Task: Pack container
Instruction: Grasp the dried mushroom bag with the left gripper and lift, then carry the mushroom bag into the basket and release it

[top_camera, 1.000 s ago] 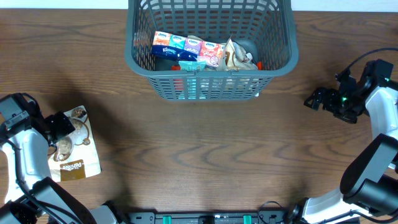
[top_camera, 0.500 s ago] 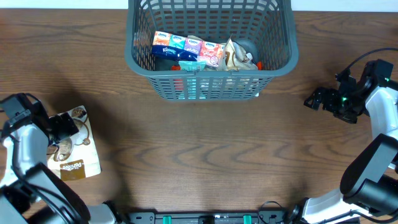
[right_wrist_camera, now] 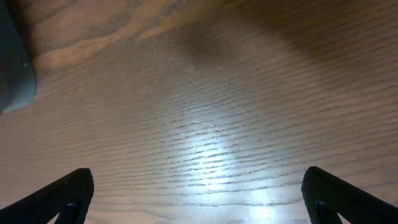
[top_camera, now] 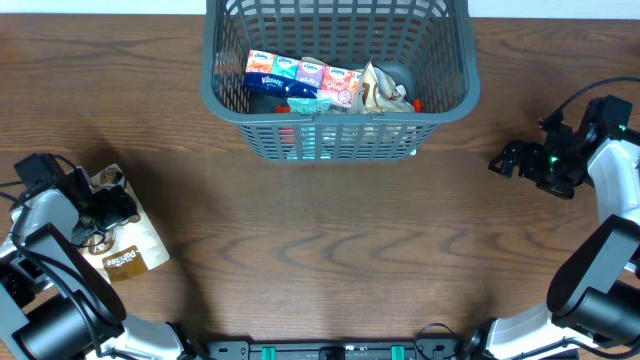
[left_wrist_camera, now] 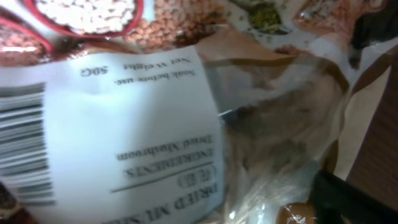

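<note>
The container (top_camera: 214, 75) is a dark grey slatted basket at the back centre. It holds a row of tissue packs (top_camera: 300, 78) and a crumpled snack pack (top_camera: 380, 90). A brown and white dried mushroom bag (top_camera: 128, 255) lies flat on the table at the far left. My left gripper (top_camera: 108, 207) sits on the bag's upper part. In the left wrist view the bag (left_wrist_camera: 155, 124) fills the frame and one finger shows wide at the lower right, so the jaws look open around it. My right gripper (top_camera: 505, 160) is open and empty over bare table (right_wrist_camera: 199, 199).
The wooden table (top_camera: 330, 250) stretches between the two arms in front of the container. A grey edge (right_wrist_camera: 12, 68) shows at the upper left of the right wrist view. The bag lies near the table's left edge.
The left gripper has turned and pressed onto the bag, and the bag has rotated so its lower end swings right. The right arm and the container have not moved.
</note>
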### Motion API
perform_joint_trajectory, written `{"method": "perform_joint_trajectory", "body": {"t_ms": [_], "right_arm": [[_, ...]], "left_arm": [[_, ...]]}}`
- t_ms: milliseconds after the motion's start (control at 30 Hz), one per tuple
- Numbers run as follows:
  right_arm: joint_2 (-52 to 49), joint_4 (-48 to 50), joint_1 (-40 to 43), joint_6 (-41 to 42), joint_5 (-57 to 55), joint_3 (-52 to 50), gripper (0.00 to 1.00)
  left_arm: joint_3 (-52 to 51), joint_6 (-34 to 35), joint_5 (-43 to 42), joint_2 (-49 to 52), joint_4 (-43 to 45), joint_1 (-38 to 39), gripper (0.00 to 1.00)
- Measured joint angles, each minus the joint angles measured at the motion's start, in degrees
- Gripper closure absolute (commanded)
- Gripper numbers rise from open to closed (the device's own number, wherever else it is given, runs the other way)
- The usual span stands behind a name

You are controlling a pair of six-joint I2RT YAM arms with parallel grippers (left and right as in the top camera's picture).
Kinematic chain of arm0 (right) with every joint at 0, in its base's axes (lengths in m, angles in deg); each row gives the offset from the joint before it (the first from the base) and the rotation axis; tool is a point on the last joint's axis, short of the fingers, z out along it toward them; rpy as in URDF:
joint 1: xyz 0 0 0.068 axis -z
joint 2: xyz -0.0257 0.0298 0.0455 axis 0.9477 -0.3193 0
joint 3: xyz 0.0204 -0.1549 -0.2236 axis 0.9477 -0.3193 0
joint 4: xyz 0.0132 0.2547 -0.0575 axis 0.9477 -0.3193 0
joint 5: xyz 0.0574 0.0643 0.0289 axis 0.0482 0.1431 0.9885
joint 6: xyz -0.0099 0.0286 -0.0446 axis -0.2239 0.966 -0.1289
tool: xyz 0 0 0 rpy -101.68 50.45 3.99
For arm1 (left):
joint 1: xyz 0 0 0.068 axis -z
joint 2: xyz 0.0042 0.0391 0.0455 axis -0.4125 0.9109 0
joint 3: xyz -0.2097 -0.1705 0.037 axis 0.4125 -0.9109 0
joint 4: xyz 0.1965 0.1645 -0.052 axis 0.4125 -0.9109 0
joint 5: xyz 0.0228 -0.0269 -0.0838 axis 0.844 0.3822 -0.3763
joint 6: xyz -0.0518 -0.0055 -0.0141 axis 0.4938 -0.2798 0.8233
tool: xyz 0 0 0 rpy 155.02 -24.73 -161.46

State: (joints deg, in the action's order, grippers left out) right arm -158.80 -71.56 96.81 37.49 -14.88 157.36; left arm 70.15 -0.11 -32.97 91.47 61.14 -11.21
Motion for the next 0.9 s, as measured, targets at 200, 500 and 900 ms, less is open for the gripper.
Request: {"method": "perform_joint_trajectory", "body": {"t_ms": [200, 500, 900], "right_arm": [[0.0, -0.2, 0.0, 0.02, 0.0, 0.0, 0.01], [0.0, -0.17, 0.0, 0.0, 0.0, 0.0, 0.01], [0.0, -0.2, 0.0, 0.02, 0.0, 0.0, 0.01]], "left_arm": [[0.2, 0.52, -2.05, 0.02, -0.07, -0.04, 0.46], [0.2, 5.27, -6.27, -0.7, -0.39, 0.02, 0.65], [2.19, 7.8, -10.69, -15.52, -2.01, 8.09, 0.94]]}}
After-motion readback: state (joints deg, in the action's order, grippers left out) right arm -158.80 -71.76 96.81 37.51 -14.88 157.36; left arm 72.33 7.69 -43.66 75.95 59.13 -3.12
